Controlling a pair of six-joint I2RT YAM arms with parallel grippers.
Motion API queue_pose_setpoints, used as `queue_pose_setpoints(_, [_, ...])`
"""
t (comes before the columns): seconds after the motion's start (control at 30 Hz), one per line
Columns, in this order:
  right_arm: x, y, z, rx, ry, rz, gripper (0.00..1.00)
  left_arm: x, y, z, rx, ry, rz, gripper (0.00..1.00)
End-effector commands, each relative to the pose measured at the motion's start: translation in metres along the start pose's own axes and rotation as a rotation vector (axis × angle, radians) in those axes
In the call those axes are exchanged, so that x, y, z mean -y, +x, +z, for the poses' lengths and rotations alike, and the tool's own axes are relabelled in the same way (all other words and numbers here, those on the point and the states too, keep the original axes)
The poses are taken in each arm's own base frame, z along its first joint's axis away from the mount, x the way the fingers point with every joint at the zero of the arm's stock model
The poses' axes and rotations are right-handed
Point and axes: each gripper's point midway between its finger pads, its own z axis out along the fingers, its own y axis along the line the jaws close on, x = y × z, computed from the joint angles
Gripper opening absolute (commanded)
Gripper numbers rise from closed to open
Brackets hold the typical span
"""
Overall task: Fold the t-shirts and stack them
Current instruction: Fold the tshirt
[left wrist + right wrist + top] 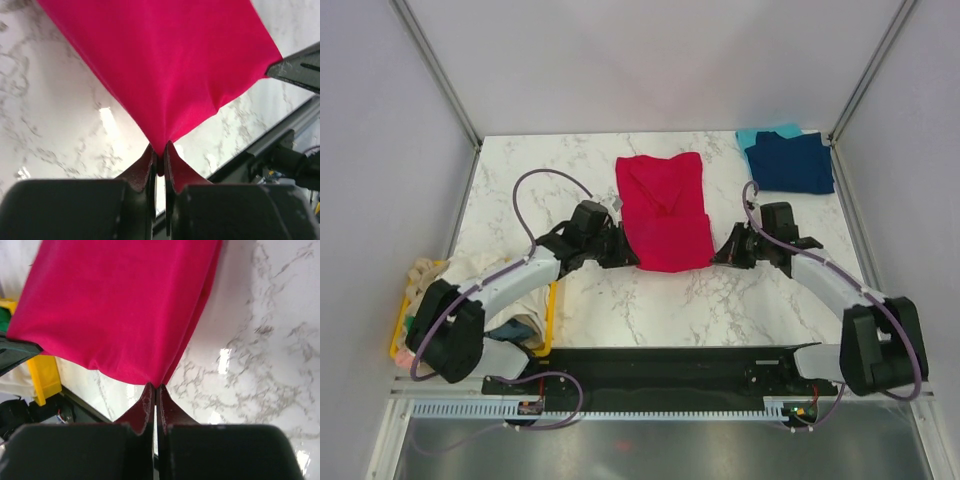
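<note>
The crimson red t-shirt lies in the middle of the marble table, partly folded into a long strip. My left gripper is shut on its near left corner, and the cloth is pinched between the fingertips. My right gripper is shut on its near right corner, with the red cloth drawn taut to the tips. A folded navy blue t-shirt lies on a teal one at the far right corner.
A yellow bin with cream and green cloth stands at the near left beside the left arm; it also shows in the right wrist view. Grey walls enclose the table on three sides. The black base rail runs along the near edge.
</note>
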Motion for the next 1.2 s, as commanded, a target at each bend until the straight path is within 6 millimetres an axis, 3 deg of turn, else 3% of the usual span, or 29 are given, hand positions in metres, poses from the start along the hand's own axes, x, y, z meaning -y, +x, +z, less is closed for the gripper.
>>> queue_pose_setpoints(0.0, [-0.014, 0.022, -0.033, -0.014, -0.010, -0.021, 0.00, 0.021, 0.024, -0.033, -0.042, 0.031, -0.029, 0.03])
queue_pose_setpoints(0.17, [-0.036, 0.035, -0.070, 0.022, -0.034, -0.021, 0.00, 0.041, 0.049, -0.070, -0.082, 0.060, -0.055, 0.03])
queue_pose_setpoints(0.27, [-0.053, 0.041, -0.095, 0.050, -0.059, -0.029, 0.00, 0.053, 0.051, -0.095, -0.067, 0.092, -0.080, 0.06])
queue_pose_setpoints(0.33, [-0.057, 0.039, -0.101, 0.062, -0.058, -0.031, 0.00, 0.054, 0.051, -0.101, -0.077, 0.075, -0.087, 0.08])
queue_pose_setpoints(0.47, [-0.067, 0.017, -0.107, 0.106, -0.041, -0.062, 0.00, 0.059, 0.041, -0.103, -0.089, 0.048, -0.072, 0.10])
queue_pose_setpoints(0.73, [-0.070, -0.041, -0.085, 0.149, 0.035, -0.131, 0.00, 0.052, 0.007, -0.090, -0.057, 0.002, -0.081, 0.09])
queue_pose_setpoints(1.07, [-0.076, -0.089, -0.051, 0.124, 0.058, -0.169, 0.00, 0.040, -0.048, -0.084, -0.052, 0.046, -0.114, 0.09])
queue_pose_setpoints(1.13, [-0.081, -0.101, -0.048, 0.133, 0.057, -0.176, 0.00, 0.030, -0.057, -0.077, -0.065, 0.044, -0.135, 0.09])
queue_pose_setpoints(1.17, [-0.076, -0.103, -0.039, 0.112, 0.067, -0.168, 0.00, 0.033, -0.064, -0.077, -0.066, 0.065, -0.134, 0.09])
